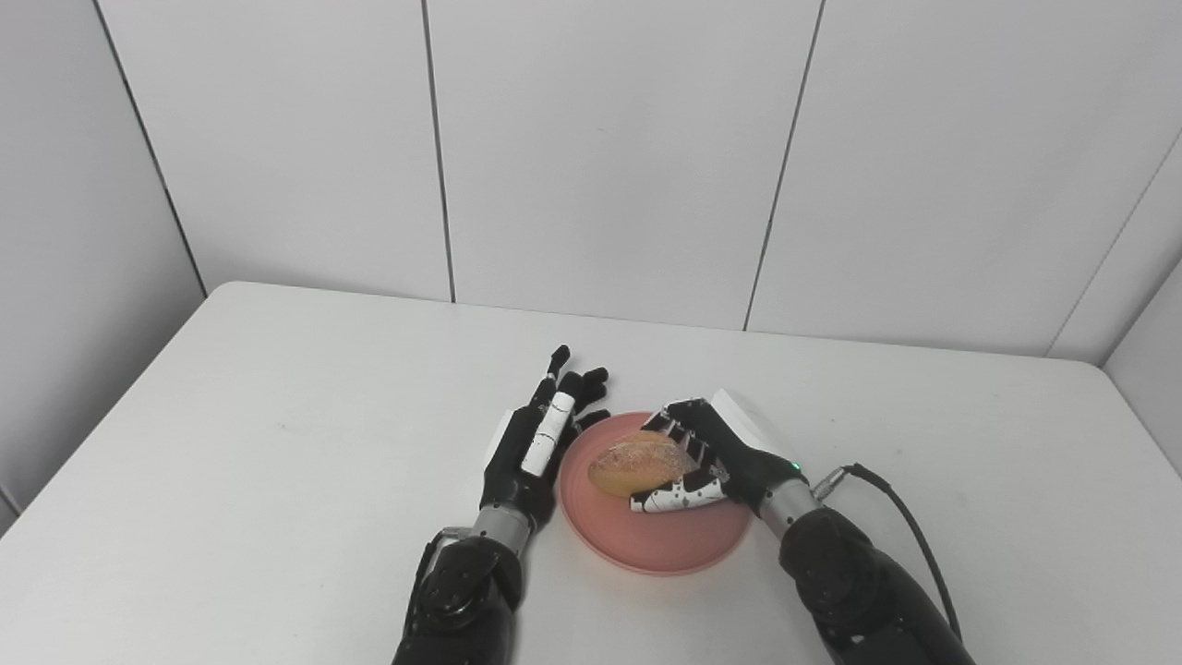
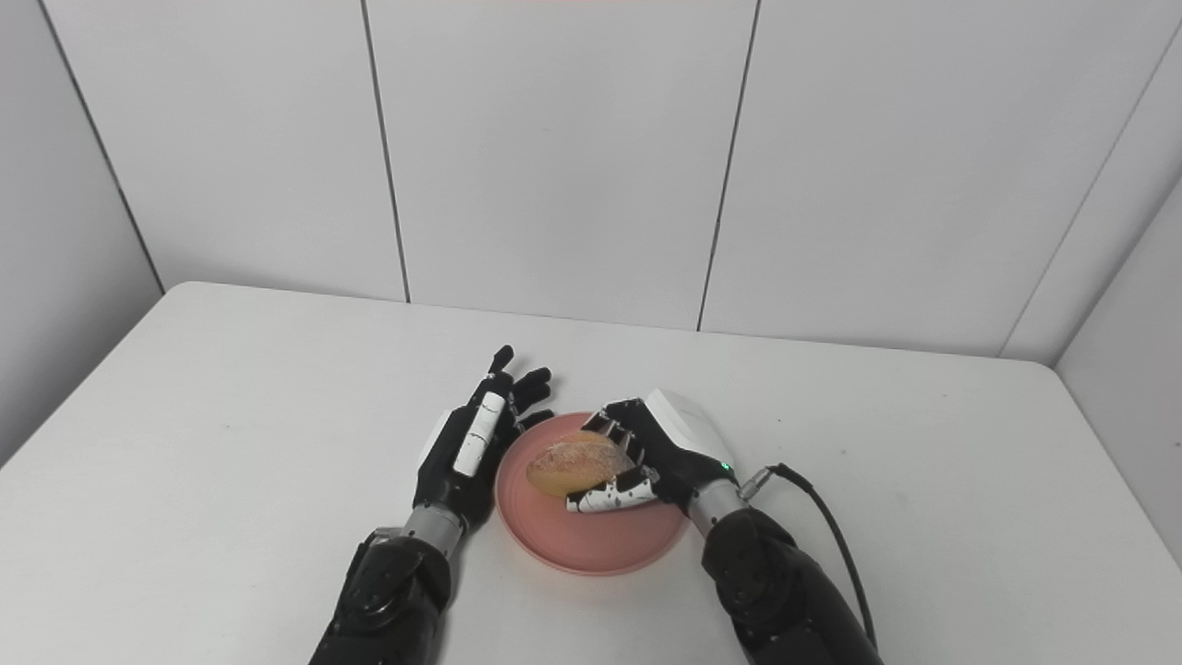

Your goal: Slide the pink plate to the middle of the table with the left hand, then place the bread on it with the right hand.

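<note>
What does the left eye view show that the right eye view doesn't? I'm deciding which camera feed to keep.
Only the left eye view: more wall left of the table. Only the right eye view: more wall right of the table, past its right corner. Both share: the pink plate mid-table, the right hand shut on the bread over it, and the open left hand beside the plate's left rim.

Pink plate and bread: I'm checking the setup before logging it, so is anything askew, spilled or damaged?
Nothing stands out. The pink plate lies flat on the table, the bread is whole in the right hand above it, and the left hand is open beside the rim.
</note>
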